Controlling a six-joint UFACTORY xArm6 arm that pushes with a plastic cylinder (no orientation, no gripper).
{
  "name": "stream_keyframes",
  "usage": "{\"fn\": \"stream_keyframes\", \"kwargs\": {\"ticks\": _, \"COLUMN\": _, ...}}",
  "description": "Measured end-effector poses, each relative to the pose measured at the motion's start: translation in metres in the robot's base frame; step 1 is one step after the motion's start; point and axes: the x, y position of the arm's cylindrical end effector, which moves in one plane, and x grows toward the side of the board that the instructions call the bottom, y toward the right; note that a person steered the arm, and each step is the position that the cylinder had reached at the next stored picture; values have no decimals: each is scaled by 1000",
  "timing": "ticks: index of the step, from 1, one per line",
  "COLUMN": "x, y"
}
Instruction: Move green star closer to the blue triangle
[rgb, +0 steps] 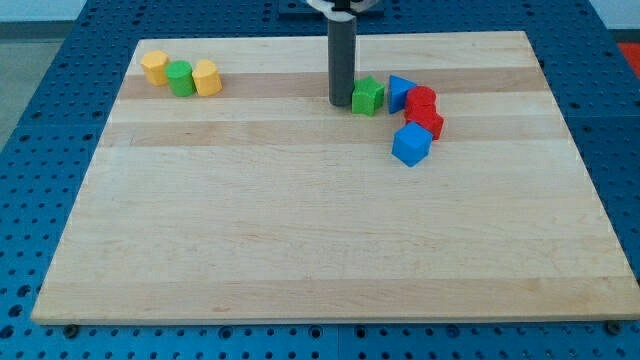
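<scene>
The green star (368, 96) lies on the wooden board near the view's top centre. The blue triangle (400, 92) sits right beside it on the view's right, touching or nearly touching. My tip (341, 101) stands against the green star's left side. The dark rod rises from there to the view's top edge.
Two red blocks (423, 110) sit right of the blue triangle, with a blue cube (411, 145) just below them. At the top left a yellow block (154, 67), a green cylinder (180, 78) and another yellow block (206, 77) stand in a row.
</scene>
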Motion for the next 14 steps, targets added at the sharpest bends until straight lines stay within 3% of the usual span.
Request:
{"fn": "stream_keyframes", "kwargs": {"ticks": 6, "x": 0, "y": -23}}
{"fn": "stream_keyframes", "kwargs": {"ticks": 8, "x": 23, "y": -23}}
{"fn": "stream_keyframes", "kwargs": {"ticks": 14, "x": 18, "y": 1}}
